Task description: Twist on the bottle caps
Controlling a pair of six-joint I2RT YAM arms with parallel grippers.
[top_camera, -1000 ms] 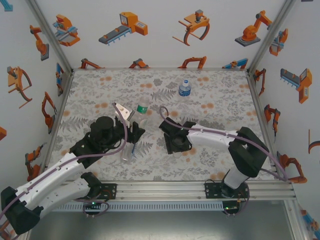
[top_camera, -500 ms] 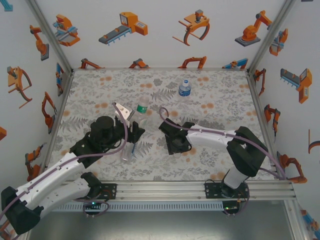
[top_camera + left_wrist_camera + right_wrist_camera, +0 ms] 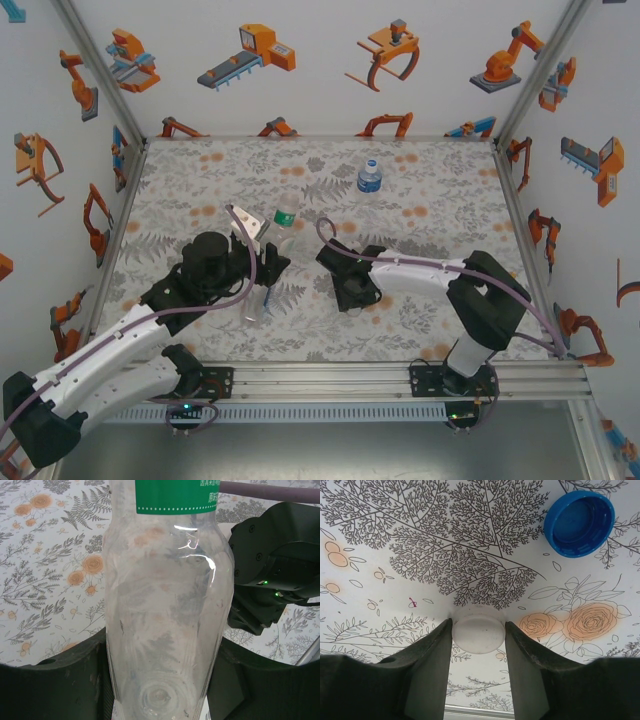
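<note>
1. Since a second ago, we've watched the right end effector (image 3: 351,288) edge a touch leftward in the top view, its fingers drawing in. The left arm has held its place.
2. From the right wrist we see those fingers (image 3: 432,670) pressed against either side of the white cap (image 3: 478,635). It's a pinch, with the cap lying flat on the floral worktop (image 3: 395,555).
3. Beyond the white cap and off to its right, well apart from it, a blue cap (image 3: 579,523) lies on the worktop.
4. Left of the white cap, as the top view has it, the left end effector (image 3: 160,685) is clamped on the green-banded bottle (image 3: 165,605). This clear bottle is gripped on both flanks of its body, with the green band at the end far from the fingers.
5. In the left wrist view, the black body of the right end effector sits just to the right of that bottle.
6. Far beyond the white cap, toward the back wall and slightly right, the blue-labelled bottle (image 3: 369,177) stands upright on its own.
</note>
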